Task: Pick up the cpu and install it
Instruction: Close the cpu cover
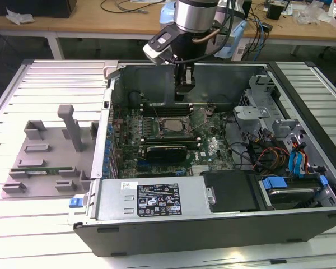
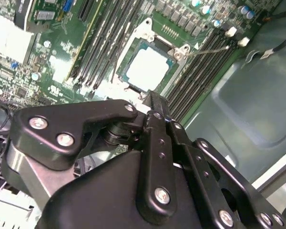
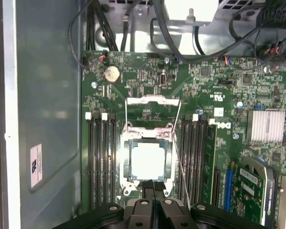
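Directly under gripper [image 3: 152, 185], glare-blanked cpu [image 3: 148, 161].

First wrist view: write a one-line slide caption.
Gripper poised by the cpu lying in the open motherboard socket.

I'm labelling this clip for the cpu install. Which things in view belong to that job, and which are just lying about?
Belong to the job:
- cpu, lying in its socket
- claw, shut, close above the socket

Just lying about:
- grey plastic tray, outside the case
- black card
- heatsink
- coin battery
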`<state>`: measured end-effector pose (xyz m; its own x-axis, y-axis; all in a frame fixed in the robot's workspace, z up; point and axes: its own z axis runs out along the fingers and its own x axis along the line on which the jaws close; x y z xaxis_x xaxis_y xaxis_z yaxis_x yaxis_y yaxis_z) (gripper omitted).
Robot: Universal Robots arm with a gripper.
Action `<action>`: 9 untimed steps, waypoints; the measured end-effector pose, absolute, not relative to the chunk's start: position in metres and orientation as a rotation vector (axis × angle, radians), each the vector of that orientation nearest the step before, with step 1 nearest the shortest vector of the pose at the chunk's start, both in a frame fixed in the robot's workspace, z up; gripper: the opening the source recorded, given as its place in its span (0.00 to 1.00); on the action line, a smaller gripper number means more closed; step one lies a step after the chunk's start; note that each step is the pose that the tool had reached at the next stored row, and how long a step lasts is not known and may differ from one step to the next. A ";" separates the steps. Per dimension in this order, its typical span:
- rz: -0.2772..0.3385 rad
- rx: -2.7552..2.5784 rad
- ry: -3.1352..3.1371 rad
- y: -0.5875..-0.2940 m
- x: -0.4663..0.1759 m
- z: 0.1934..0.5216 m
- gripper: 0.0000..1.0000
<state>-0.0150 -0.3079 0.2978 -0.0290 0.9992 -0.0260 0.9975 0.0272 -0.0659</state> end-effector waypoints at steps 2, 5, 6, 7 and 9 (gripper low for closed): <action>0.103 -2.170 -2.232 -0.308 -0.007 0.298 0.11; 0.104 -2.171 -2.232 -0.308 0.007 0.298 0.11; 0.104 -2.171 -2.233 -0.308 0.010 0.298 0.11; 0.105 -2.171 -2.233 -0.308 0.025 0.298 0.11; 0.106 -2.172 -2.233 -0.308 0.037 0.297 0.11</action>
<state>0.0371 -0.3079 0.2974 -0.0289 0.9991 -0.0296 0.9975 0.0269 -0.0659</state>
